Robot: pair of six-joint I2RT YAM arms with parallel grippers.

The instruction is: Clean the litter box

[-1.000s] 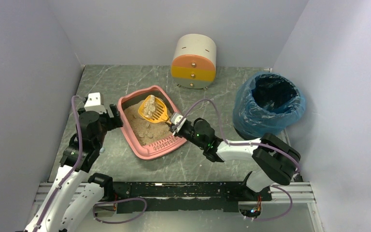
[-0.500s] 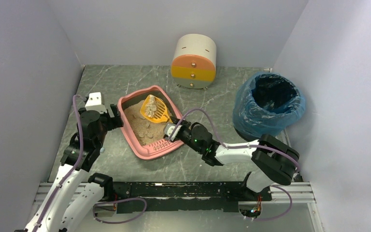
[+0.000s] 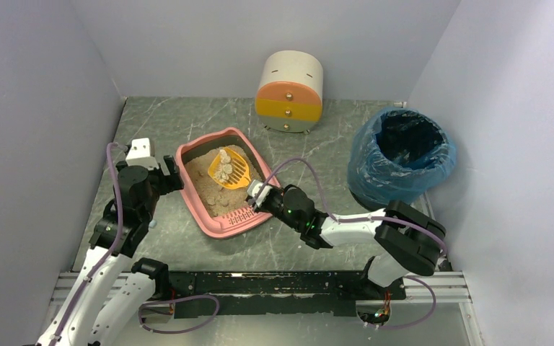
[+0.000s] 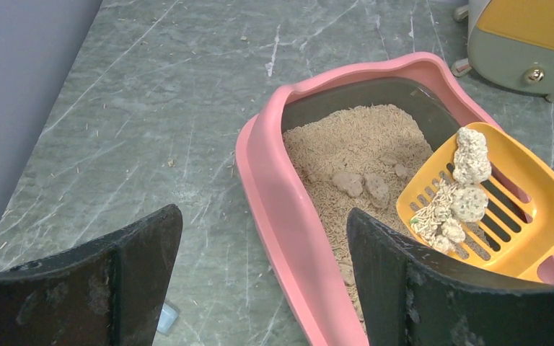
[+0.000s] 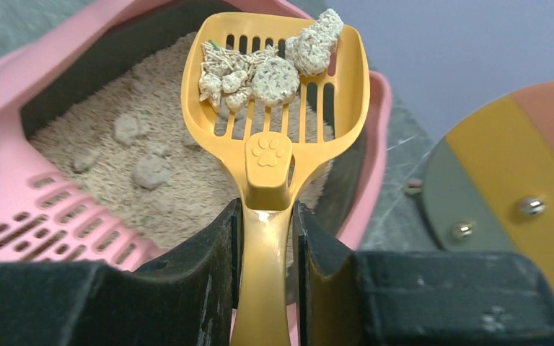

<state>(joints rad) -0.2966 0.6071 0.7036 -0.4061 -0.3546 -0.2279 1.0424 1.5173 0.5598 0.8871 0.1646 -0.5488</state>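
In your left wrist view, the scoop [image 4: 530, 216] lost its handle past the right edge, and the drawer unit [image 4: 530, 40] showed only a corner. Your right wrist view blurred that unit — half of it cut off — and the litter box [image 5: 22, 202] ran out at the left, its near end hidden behind the fingers [image 5: 187, 288].

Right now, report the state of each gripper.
Left gripper: open, holding nothing, at the rim of the shallow pink plastic litter box.
Right gripper: shut on the handle of the orange slotted plastic scoop, which carries pale clumps.
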